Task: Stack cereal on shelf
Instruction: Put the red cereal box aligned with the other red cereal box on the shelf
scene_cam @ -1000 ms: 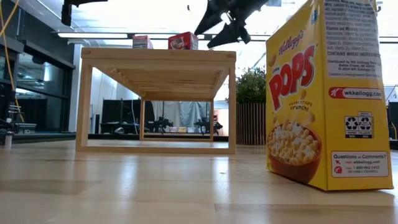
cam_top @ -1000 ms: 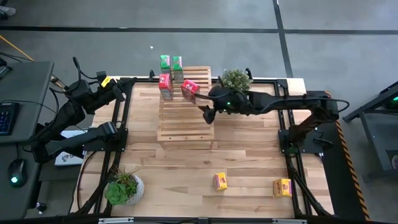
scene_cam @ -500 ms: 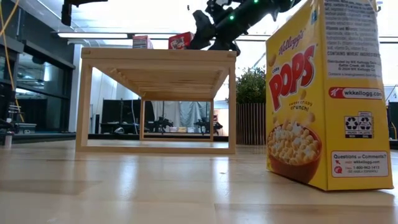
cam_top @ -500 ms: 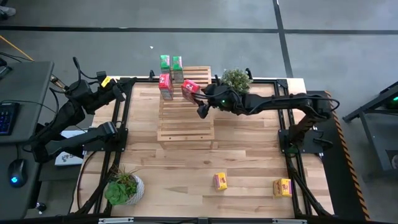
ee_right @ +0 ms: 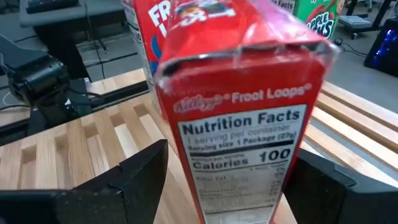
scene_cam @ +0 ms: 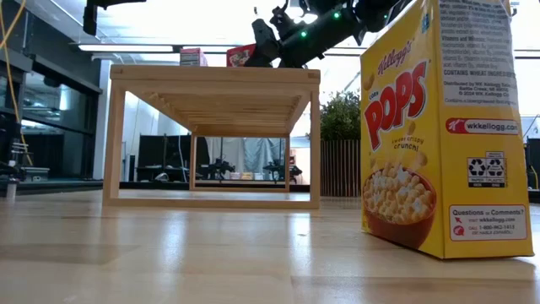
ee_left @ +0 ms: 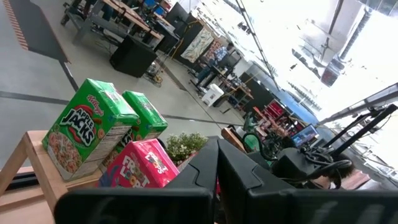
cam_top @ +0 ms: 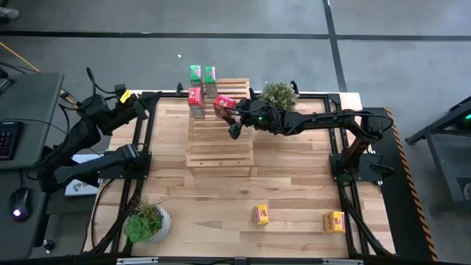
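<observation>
Right gripper (cam_top: 234,126) stretched out over the far part of the shelf (cam_top: 219,147), fingers spread wide apart, one to each side of a red cereal box (cam_top: 224,106) and not pressing on it. In the right wrist view, the red box (ee_right: 239,118) fills the gap between the two dark fingers (ee_right: 134,186), nutrition panel facing the camera. Box upright on the slats, perhaps leaning a little, hard to judge from above. Second red box (cam_top: 196,101) standing just beside it on the shelf, and two green boxes (cam_top: 202,74) close together at the far edge. Two yellow boxes down on the table near the front, well apart from the shelf: one (cam_top: 260,214) near the middle, the other (cam_top: 334,221) toward the right. Left gripper (cam_top: 124,97) parked over the far left corner of the table, pinched closed on nothing.
</observation>
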You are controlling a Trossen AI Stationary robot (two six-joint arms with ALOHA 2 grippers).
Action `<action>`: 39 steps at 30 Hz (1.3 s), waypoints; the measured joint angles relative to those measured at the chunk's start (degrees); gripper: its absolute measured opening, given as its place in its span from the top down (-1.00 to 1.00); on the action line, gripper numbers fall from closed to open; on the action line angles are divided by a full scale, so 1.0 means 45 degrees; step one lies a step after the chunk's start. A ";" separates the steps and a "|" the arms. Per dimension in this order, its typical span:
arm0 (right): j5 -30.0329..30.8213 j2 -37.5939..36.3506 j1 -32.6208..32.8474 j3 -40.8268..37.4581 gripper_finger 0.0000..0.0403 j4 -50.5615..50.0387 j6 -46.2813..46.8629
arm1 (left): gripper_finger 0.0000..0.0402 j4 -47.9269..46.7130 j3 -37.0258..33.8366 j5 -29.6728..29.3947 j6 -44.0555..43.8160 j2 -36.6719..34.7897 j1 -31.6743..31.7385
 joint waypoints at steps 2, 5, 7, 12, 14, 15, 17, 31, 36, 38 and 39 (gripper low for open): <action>-0.0005 0.0050 0.0005 0.0000 -0.38 0.0111 0.0003 | 1.00 0.0000 0.0000 -0.0009 -0.0014 0.0000 0.0000; -0.0005 0.0076 0.0005 0.0000 -0.38 0.0139 0.0336 | 1.00 0.0000 0.0000 -0.0009 -0.0019 0.0000 0.0000; -0.0004 0.0076 0.0005 0.0000 -0.38 0.0274 0.1093 | 1.00 0.0000 0.0000 -0.0009 -0.0018 0.0000 0.0000; 0.0040 0.0076 0.0100 0.0000 -0.38 0.0328 0.2787 | 1.00 0.0000 0.0000 -0.0013 -0.0014 0.0000 0.0000; 0.0234 0.0076 0.0214 0.0000 -0.38 0.0365 0.3161 | 1.00 0.0000 0.0000 -0.0014 -0.0014 0.0000 0.0000; 0.0237 0.0076 0.0281 0.0000 -0.38 0.0451 0.3414 | 1.00 0.0000 0.0000 -0.0014 -0.0010 0.0000 0.0000; 0.0234 0.0081 0.0414 0.0000 -0.38 0.0630 0.3934 | 1.00 0.0000 0.0000 -0.0011 -0.0009 0.0000 0.0000; 0.1876 0.0256 0.1127 0.0005 -0.37 0.1771 0.4398 | 1.00 0.0000 0.0000 -0.0009 0.0007 0.0000 0.0000; 0.2484 0.0324 0.1122 0.0005 -0.23 0.1742 0.4435 | 1.00 0.0000 0.0000 -0.0009 0.0010 0.0000 0.0000; 0.2482 0.0341 0.1122 0.0005 -0.12 0.1764 0.4430 | 1.00 0.0000 0.0000 -0.0009 0.0010 0.0000 0.0000; 0.2477 0.0364 0.1117 0.0005 -0.06 0.1778 0.4428 | 1.00 0.0000 0.0000 -0.0004 0.0010 0.0000 0.0000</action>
